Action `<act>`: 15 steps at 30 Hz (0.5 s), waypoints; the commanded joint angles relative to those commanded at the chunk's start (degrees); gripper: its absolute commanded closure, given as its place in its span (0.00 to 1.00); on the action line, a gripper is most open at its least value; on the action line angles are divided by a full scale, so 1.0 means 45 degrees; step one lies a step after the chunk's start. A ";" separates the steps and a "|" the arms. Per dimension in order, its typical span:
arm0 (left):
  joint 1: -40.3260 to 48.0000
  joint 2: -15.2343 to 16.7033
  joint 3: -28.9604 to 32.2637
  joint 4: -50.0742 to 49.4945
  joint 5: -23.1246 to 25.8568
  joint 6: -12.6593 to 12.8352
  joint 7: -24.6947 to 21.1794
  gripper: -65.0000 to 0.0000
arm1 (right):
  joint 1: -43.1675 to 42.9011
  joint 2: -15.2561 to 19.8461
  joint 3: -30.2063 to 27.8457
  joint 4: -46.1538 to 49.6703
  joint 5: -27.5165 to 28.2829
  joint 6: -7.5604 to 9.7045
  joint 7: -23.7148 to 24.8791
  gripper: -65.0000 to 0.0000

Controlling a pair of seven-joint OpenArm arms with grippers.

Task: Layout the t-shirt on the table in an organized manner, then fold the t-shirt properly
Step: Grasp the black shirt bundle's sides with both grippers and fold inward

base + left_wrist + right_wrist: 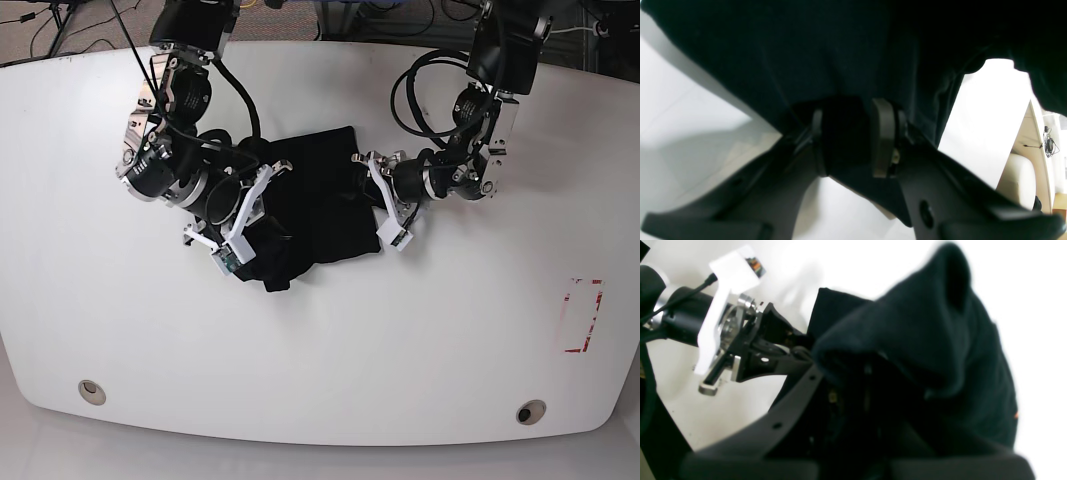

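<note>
The black t-shirt (320, 210) lies bunched in a crumpled heap at the middle of the white table (320, 350). At the heap's right edge, my left gripper (362, 170) is shut on a fold; in the left wrist view the dark cloth (806, 50) fills the gap between its fingers (883, 136) and hangs above them. My right gripper (268, 207) is at the heap's left side. In the right wrist view the t-shirt (940, 340) is humped over this gripper (853, 380) and hides its tips; the one finger (790, 406) that shows closes into the cloth.
The other arm's wrist and white camera mount (723, 306) sit close beyond the cloth. A red tape rectangle (582, 315) marks the table at the right. Two grommet holes (92, 391) (530, 411) lie near the front edge. Cables hang behind the table.
</note>
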 joint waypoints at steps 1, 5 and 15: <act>0.0000 0.0000 0.0000 0.0000 0.0000 0.0000 0.0000 0.73 | 0.0000 0.0039 -0.0117 -0.0098 0.0000 0.0000 0.0098 0.98; 0.0020 -0.0059 -0.0020 0.0020 0.0000 0.0000 0.0000 0.73 | -0.0020 0.0059 -0.0527 -0.0625 0.0000 0.0000 0.0449 0.98; 0.0020 -0.0020 -0.0020 0.0020 0.0000 0.0000 0.0000 0.73 | 0.0195 0.0020 -0.1035 -0.2090 0.0000 0.0000 0.1407 0.98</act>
